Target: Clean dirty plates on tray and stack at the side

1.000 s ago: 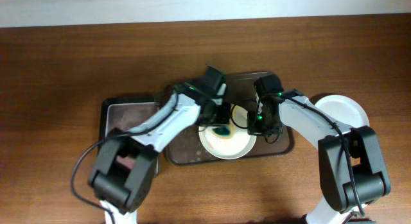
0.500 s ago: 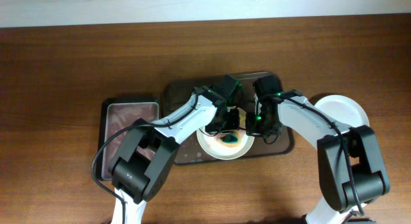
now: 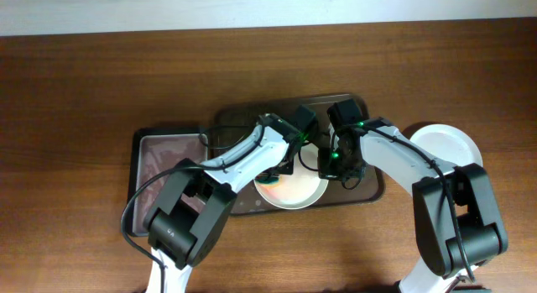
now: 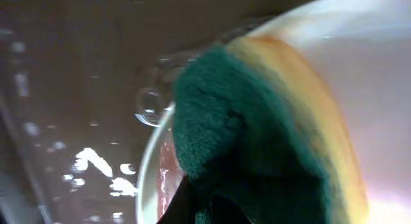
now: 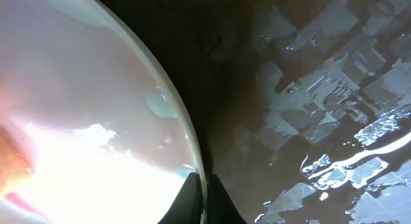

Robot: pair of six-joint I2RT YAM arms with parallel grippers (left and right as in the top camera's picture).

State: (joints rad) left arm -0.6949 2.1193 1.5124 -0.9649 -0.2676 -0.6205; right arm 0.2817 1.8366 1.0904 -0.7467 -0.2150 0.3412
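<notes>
Plate (image 3: 294,195) upper half hidden under both arms; sponge (image 4: 244,140) blurred, cut off at bottom edge; tray (image 3: 243,202) mostly covered.

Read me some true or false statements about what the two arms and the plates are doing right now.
The left gripper presses a green-and-yellow sponge on the dirty plate. True.
The right gripper hovers over bare table. False: it pinches the dirty plate's rim.
A white plate sits on the table, right of the brown tray. True.
The brown tray is dry. False: it is wet, with bubbles.
</notes>
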